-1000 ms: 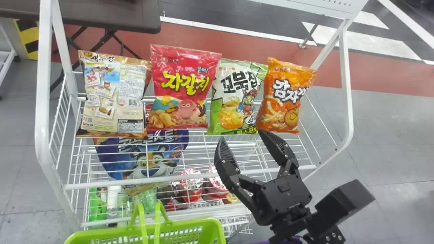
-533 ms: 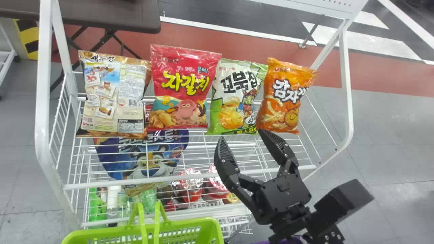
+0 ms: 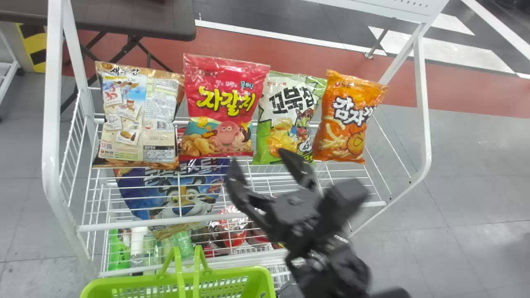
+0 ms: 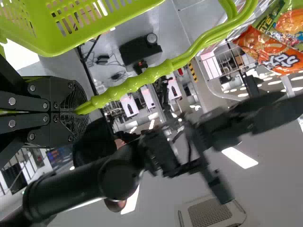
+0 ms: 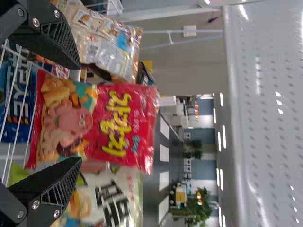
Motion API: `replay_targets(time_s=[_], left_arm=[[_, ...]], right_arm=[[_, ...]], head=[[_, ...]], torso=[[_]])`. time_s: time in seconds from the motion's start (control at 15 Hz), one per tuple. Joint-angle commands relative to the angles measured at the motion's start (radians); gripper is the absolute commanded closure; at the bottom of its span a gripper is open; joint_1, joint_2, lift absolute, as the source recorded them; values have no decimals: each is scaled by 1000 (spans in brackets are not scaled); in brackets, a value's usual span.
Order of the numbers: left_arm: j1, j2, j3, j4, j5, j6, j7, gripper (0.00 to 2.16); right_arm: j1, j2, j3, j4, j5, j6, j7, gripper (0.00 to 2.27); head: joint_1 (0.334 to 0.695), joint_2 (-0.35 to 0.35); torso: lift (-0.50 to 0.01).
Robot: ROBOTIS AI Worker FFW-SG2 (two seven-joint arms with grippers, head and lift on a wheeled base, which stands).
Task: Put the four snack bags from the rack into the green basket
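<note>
One red bag (image 3: 223, 107) beyond spread right fingers (image 3: 296, 166); left fingers (image 4: 68, 98) clamp green handle (image 4: 136, 84).

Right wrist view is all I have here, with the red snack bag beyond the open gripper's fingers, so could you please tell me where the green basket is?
Observer: In the head view, the green basket is at the bottom edge, by the near side of the rack.
Operator: Thank you. Is anything holding it?
Observer: Yes, in the left wrist view the left gripper is shut on its handle.
Operator: And which bag is at the right end of the row?
Observer: The orange bag, next to the green-and-white one, by the head view.
</note>
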Motion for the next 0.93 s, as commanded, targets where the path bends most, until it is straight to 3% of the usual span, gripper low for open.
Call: replay_targets(time_s=[0.0, 0.27, 0.47, 0.73, 0.8, 0.87], left_arm=[[-3, 1, 1, 15, 6, 0, -7, 2138], [-7, 7, 4, 27, 9, 0, -15, 2138], [-24, 13, 10, 46, 22, 0, -25, 2138], [-50, 26, 11, 73, 41, 0, -35, 2138], [-55, 26, 11, 81, 42, 0, -35, 2138], [-63, 26, 11, 93, 47, 0, -36, 2135]], right_arm=[[-169, 3, 114, 144, 13, 44, -20, 144], [-375, 12, 221, 317, 4, 96, -68, 144], [-439, 12, 252, 385, 17, 126, -111, 144], [-533, 12, 267, 475, 0, 203, -144, 181], [-560, 12, 266, 500, -17, 228, -143, 488], [-582, 12, 264, 518, -33, 255, -138, 1227]], head=[[695, -272], [695, -65], [695, -6], [695, 20], [695, 20], [695, 20]], torso=[[-6], [-6], [-6], [-6], [-6], [-6]])
